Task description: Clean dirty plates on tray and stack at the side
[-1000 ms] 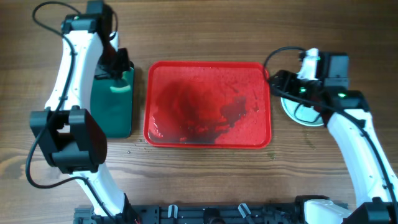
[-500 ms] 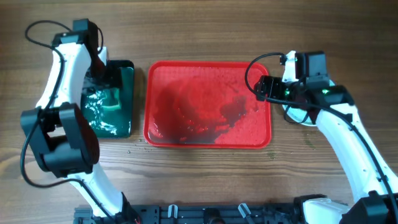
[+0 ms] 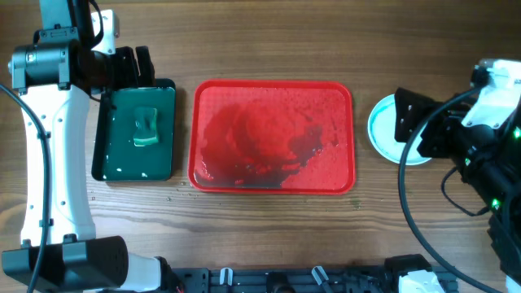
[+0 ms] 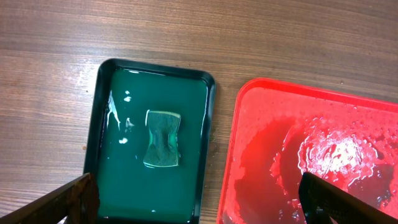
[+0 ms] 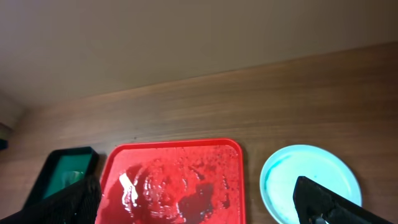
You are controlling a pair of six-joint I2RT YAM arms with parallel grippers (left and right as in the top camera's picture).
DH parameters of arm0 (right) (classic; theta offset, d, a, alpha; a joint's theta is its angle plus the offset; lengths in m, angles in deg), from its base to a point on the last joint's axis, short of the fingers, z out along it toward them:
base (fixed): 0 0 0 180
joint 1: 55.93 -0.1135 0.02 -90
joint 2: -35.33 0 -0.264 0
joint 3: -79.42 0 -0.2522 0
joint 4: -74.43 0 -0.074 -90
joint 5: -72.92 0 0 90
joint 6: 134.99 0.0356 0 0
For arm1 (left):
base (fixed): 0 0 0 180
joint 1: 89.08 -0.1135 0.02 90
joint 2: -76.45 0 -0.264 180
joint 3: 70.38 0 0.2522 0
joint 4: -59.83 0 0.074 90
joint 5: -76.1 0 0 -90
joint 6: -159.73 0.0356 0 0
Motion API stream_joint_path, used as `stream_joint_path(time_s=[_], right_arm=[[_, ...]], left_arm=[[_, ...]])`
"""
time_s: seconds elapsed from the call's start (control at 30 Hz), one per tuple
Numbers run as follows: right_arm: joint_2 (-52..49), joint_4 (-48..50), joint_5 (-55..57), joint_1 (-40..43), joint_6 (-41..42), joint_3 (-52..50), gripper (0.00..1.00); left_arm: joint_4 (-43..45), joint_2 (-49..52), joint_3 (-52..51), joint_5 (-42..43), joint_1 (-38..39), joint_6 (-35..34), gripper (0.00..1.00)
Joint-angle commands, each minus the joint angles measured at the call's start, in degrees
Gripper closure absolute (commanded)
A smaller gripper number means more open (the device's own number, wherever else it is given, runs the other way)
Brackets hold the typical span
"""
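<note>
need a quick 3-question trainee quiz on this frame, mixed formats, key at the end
1. True or false: the red tray holds no plate.
2. Fill in: the aqua plate lies beside the red tray, on the robot's ____ side.
3. The sponge lies in: A) the red tray B) the green tray C) the aqua plate.

Key: 1 true; 2 right; 3 B.
</note>
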Motion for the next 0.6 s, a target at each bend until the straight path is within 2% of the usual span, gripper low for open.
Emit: stream_joint_path(time_s=[0.0, 0.13, 0.23, 0.4, 0.47, 0.57], right_arm=[[0.4, -1.7, -0.6, -0.2, 1.0, 0.7, 0.0], [0.4, 3.1, -0.2, -0.2, -2.7, -1.0, 0.0], [5.0, 14.9, -0.7, 0.0, -7.3, -11.2, 0.0], [20.3, 35.1, -1.4, 0.0, -7.3, -37.2, 0.0], [30.9, 48.5, -2.0, 0.0, -7.3, -55.4, 0.0], [39.9, 58.4, -2.0, 0.0, -6.8, -69.9, 0.0]], left_arm=[[0.0, 0.3, 0.0, 1.1, 0.1, 0.3, 0.0], [0.0, 0.3, 0.0, 1.1, 0.1, 0.3, 0.0], [0.0, 0.3, 0.0, 1.1, 0.1, 0.3, 0.0], [0.0, 0.3, 0.0, 1.1, 0.1, 0.3, 0.0], [0.0, 0.3, 0.0, 1.1, 0.1, 0.3, 0.0], [0.0, 0.3, 0.0, 1.1, 0.1, 0.3, 0.0]])
